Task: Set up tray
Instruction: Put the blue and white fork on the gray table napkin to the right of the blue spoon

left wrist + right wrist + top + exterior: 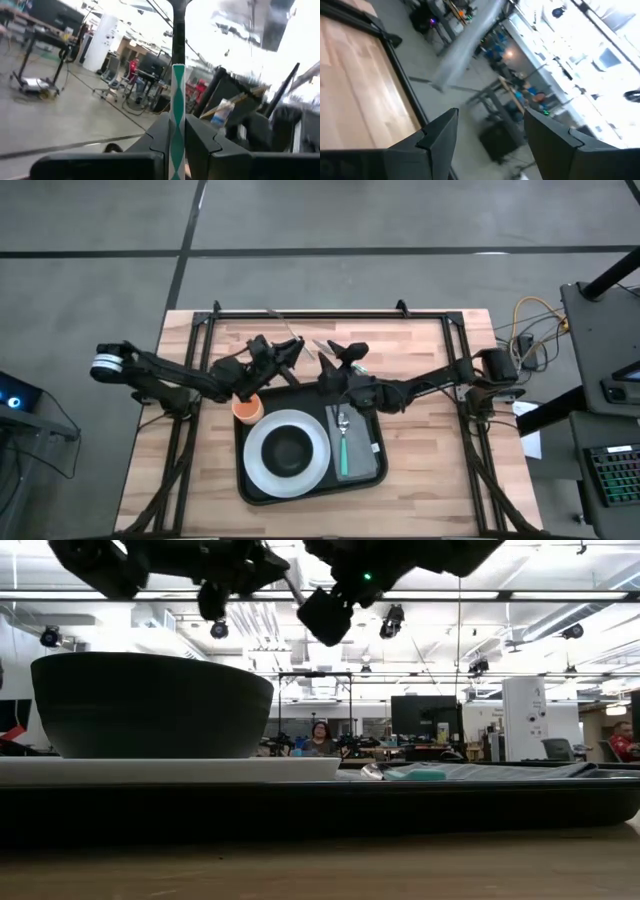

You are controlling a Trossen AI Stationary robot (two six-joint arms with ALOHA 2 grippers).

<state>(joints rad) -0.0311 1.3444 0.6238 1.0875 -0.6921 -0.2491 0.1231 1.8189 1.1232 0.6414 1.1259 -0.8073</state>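
Left arm: reaches in from the table's left edge toward the middle, its wrist raised above the orange cup.
Left gripper [291,351]: held above the table just behind the tray's far left corner; its fingers [161,134] are pressed onto a green-and-white patterned utensil handle [177,117], which stands upright between them in the left wrist view.
Utensil tip: a thin pale end pokes out past the left gripper toward the table's far edge in the high view.
Orange cup [247,409]: sits at the tray's far left corner, partly under the left arm; whether it is on the rim or just inside, the pictures do not settle.
Tray [251,488]: the large black tray lies at the centre of the wooden table [430,490], toward the near edge.
White plate [262,467]: rests on the tray's left half, carrying a dark bowl [289,449] at its middle.
Grey napkin [364,461]: lies along the tray's right side with a spoon with a green handle [343,438] on top.
Right gripper [338,350]: hovers above the table just behind the tray's far edge, close to the left gripper; its fingers [442,131] are spread apart with nothing between them.
Right arm: stretches in from the table's right edge.
Background: a person [321,739] sits far off in the room behind the table in the low view.
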